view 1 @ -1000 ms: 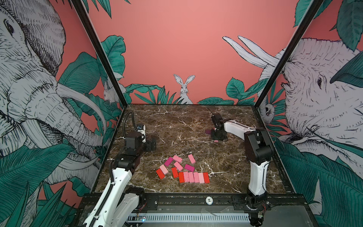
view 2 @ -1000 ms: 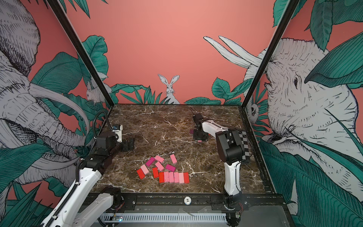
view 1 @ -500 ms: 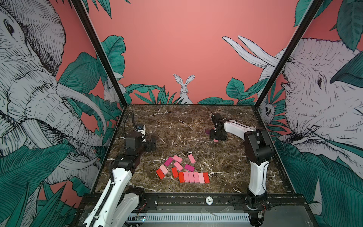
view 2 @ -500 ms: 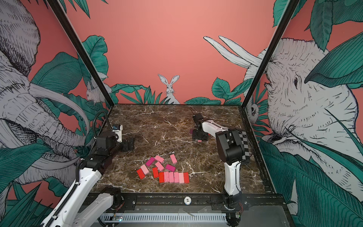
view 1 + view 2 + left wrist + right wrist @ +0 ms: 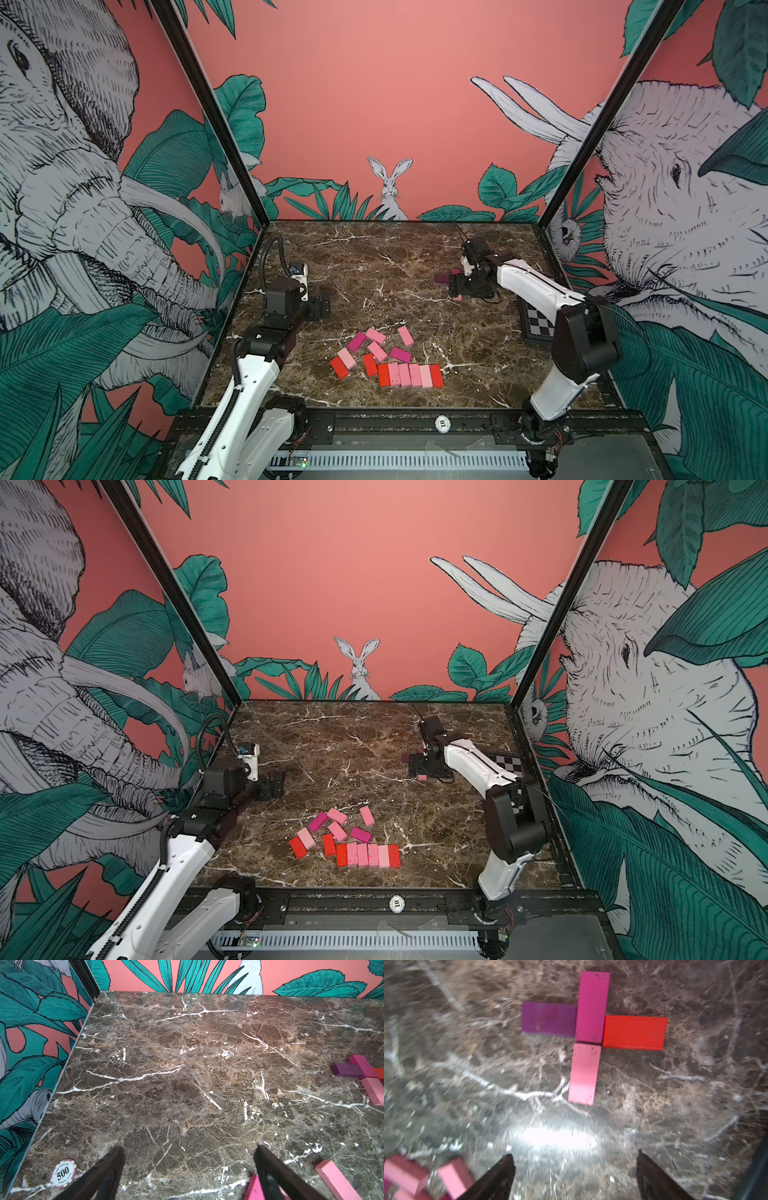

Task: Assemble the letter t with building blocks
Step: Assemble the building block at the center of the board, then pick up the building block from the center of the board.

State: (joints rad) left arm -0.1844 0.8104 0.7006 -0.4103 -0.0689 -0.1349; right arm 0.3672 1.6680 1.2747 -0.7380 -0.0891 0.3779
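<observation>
Hovering spread and empty, the right gripper faces the four-block t (purple and red arms, magenta and pale-pink stem) at the right rear of the tabletop; placement seems complete, so a clean retreat without nudging is likely next, the left gripper likewise spread near the spare building blocks.

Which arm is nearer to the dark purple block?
Right. The right arm reaches to just beside the dark purple block; the left arm is far from it, on the opposite side of the table.
</observation>
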